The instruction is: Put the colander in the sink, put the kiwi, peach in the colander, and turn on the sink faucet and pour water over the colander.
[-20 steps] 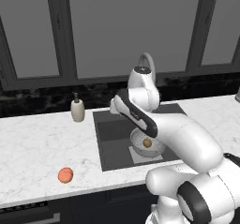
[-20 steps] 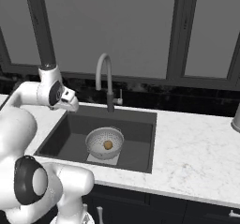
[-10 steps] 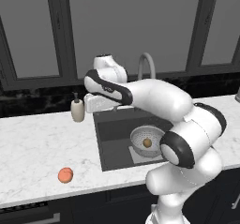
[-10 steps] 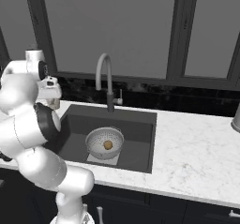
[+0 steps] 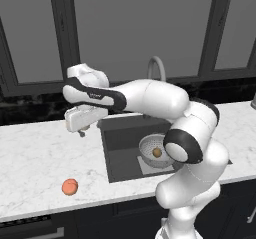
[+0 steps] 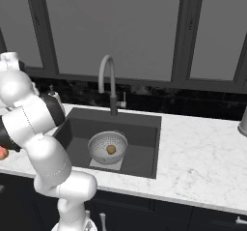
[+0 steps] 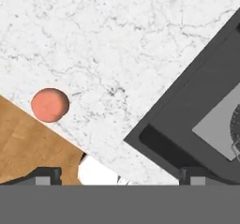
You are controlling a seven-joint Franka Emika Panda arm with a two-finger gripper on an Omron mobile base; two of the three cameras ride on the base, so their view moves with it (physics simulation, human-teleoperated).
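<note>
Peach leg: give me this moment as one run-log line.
colander: in sink | kiwi: in colander | peach: on counter | gripper: open, empty, above counter

Even, soft rendered light, no glare, faint shadows inside the sink (image 6: 144, 143); all views slightly soft and pixelated, without edge distortion.

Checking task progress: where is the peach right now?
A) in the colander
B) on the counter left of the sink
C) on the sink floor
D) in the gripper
B: the peach lies on the counter left of the sink; the colander holds just the kiwi.
</note>
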